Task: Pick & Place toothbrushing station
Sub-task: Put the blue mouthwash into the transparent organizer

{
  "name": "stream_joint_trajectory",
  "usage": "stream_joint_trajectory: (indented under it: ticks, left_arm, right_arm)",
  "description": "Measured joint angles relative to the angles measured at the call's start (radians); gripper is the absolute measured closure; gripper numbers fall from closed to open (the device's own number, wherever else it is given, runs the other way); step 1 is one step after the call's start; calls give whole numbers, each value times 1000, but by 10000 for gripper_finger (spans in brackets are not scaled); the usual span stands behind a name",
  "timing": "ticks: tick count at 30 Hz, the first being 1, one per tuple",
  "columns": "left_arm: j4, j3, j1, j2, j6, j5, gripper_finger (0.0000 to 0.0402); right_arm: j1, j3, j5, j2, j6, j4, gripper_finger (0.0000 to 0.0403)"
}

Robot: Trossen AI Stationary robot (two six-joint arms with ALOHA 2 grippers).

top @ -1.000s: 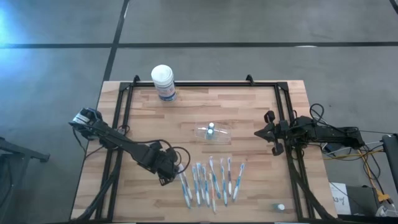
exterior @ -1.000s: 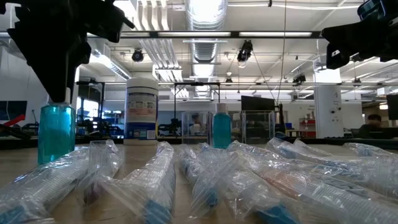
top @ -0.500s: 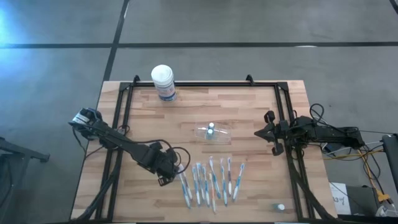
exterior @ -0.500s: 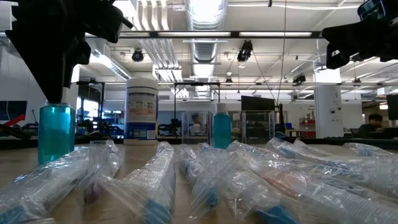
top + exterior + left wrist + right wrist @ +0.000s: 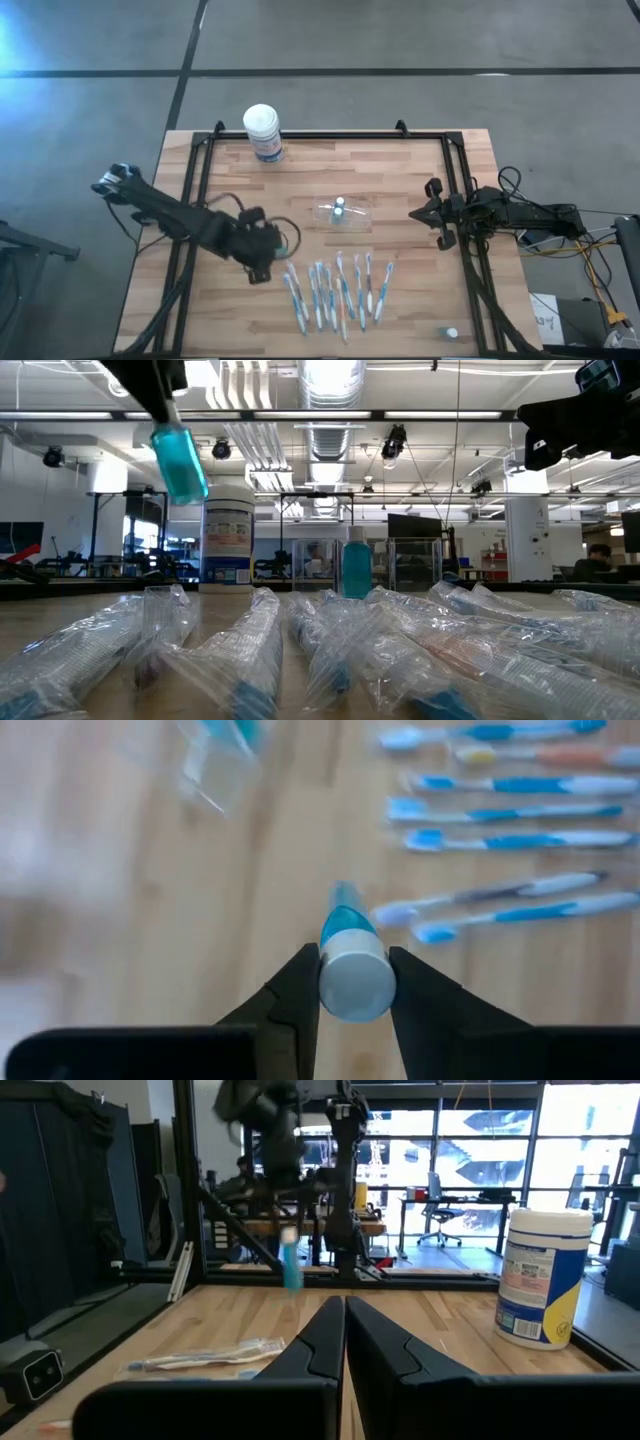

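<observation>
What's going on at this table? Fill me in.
The left gripper is shut on a small blue bottle with a white cap and holds it tilted, clear of the table, beside the row of wrapped toothbrushes. The clear holder sits mid-table with two more blue bottles in it. The right gripper waits shut at the right edge.

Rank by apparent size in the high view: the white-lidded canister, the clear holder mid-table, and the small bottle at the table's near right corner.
1. White-lidded canister, largest.
2. Clear holder, fainter but wider; its edges are hard to trace.
3. Small bottle, clearly smallest.
</observation>
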Motion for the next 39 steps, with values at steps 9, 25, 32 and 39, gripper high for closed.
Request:
stream_joint_trajectory:
  ticks: [9,25,32,39]
  left_arm:
    - [125,-157,29,-339,397,-16,304]
    - [701,-716,123,-846,374,192,304]
    - [1014,-953,125,-934,355,139,304]
    - [1077,-1070,125,-970,286,131,304]
  right_arm:
    - [0,0,9,0,-1,0,392]
    - [0,0,29,0,-1,0,392]
    - [0,0,28,0,-1,0,392]
    - [0,0,27,0,-3,0,392]
